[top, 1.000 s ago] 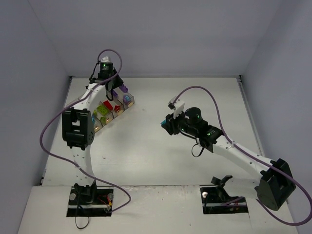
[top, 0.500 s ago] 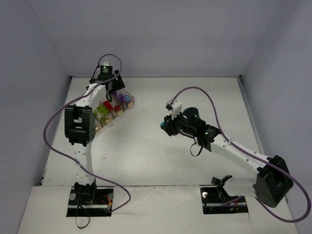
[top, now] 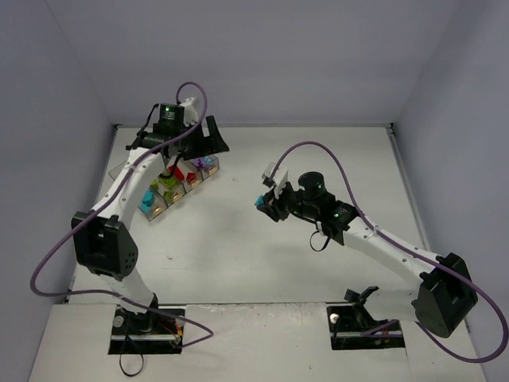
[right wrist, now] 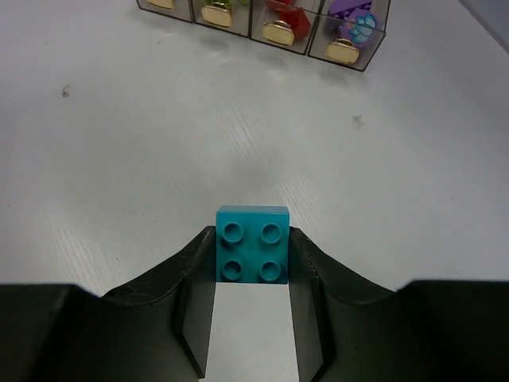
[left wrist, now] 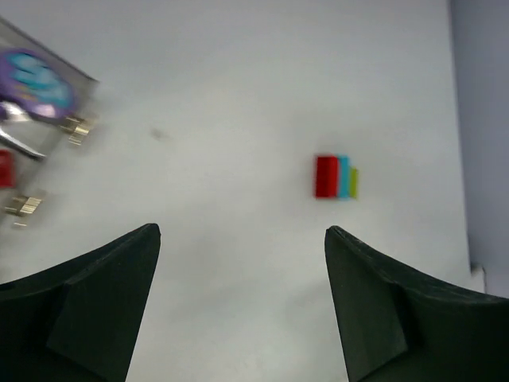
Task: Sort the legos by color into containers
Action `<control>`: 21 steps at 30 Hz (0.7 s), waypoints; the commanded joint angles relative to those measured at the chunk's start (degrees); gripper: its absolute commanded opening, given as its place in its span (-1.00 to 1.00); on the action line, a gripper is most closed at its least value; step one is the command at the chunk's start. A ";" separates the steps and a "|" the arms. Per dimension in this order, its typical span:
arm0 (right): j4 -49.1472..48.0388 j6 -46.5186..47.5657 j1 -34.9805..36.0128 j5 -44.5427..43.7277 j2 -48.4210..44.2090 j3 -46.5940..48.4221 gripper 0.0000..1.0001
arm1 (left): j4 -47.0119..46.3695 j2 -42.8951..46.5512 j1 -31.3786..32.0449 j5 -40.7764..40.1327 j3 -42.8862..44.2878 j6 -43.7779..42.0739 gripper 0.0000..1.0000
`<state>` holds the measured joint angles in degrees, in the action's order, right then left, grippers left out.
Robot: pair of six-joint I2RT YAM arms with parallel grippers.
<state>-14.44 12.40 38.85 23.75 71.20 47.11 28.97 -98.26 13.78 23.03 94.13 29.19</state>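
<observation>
The containers (top: 184, 180) are a row of clear smoky bins at the back left, with cyan, lime, red and purple legos inside. My left gripper (top: 213, 142) hovers just behind their purple end, and in its wrist view it (left wrist: 242, 232) stands open and empty over bare table. That view shows the bins' corner (left wrist: 56, 95) with a round purple piece (left wrist: 33, 73), and a small red, cyan and lime stack (left wrist: 336, 177) lying further off. My right gripper (top: 264, 204) is at mid-table, shut on a cyan lego (right wrist: 253, 253), studs up. Ahead of it are the containers (right wrist: 270, 28).
Grey walls close the table off at the back and on both sides. Purple cables loop off both arms. The two arm bases (top: 147, 322) sit at the near edge.
My left gripper has opened and swung right and up off the bins, and the purple piece it held is gone from its jaws. The right gripper has drifted slightly left with the cyan lego.
</observation>
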 commanded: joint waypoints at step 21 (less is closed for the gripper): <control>-1.74 7.11 1.84 8.77 -2.99 4.92 -0.85 | 3.37 13.53 20.85 13.45 -13.09 5.70 -0.08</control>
<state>-12.23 19.42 40.51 31.51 71.02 50.65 34.02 -86.15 33.78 36.21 80.64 34.61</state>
